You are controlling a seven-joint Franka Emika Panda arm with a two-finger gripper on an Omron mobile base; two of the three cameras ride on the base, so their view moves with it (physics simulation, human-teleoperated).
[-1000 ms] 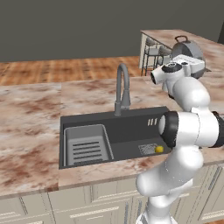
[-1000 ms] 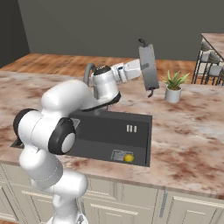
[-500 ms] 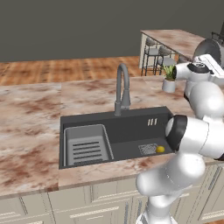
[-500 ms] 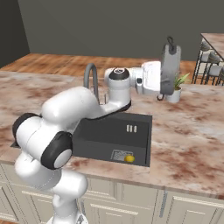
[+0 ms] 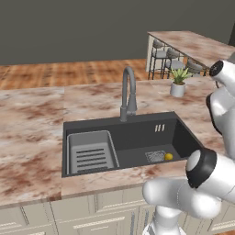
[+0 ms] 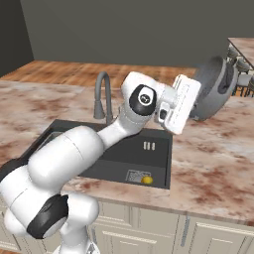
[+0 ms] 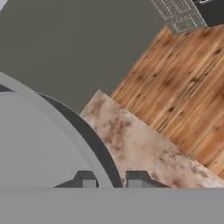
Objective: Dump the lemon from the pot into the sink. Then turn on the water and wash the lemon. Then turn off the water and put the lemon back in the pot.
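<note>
**Pot held on edge in the air, lemon lying in the sink**

The claw (image 7: 111, 179) is clamped on the rim of the pot (image 6: 213, 89), one finger (image 7: 85, 179) on each side of the wall, as the hand view shows from close up. In the right base view the pot hangs in the air at the far right, tipped up on its edge above the counter (image 6: 218, 163), well to the right of the sink (image 6: 149, 149). Its open side faces back toward the arm and its round dark grey body shows side on.

The lemon (image 5: 169, 156) lies on the floor of the sink, near the front right corner and just beside the square drain grate (image 5: 155, 156). In the right base view it shows as a small yellow spot (image 6: 147, 180) by the front wall of the basin.

The ribbed rack (image 5: 89, 153) fills the left part of the sink. The arched faucet (image 5: 128, 94) stands behind the basin at its middle. A small white planter with a green plant (image 5: 178, 83) sits on the counter behind and to the right of the sink, well apart from the lemon
</note>
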